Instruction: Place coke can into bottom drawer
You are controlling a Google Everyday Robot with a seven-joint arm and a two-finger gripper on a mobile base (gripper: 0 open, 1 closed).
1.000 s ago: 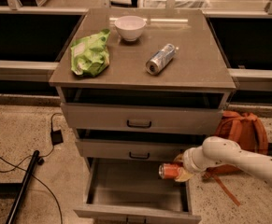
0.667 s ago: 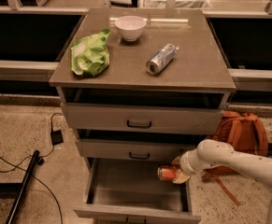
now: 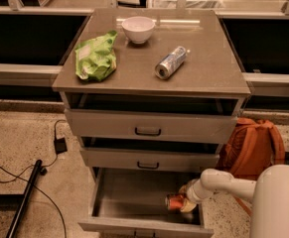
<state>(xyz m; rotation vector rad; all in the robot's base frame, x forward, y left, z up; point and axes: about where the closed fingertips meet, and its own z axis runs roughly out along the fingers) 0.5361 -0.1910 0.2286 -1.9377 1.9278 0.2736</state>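
Bottom drawer (image 3: 129, 198): gripper (image 3: 185, 203), one coke can (image 3: 173, 202)

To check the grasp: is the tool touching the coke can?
Touching. The camera view shows the tool, inside the open bottom drawer, pressed against the coke can with no gap.

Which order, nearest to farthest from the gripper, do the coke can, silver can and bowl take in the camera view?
The gripper is inside the bottom drawer, at its right.
1. Coke can: in its grip.
2. Silver can: lying on the cabinet top, centre-right.
3. Bowl: at the top's back.
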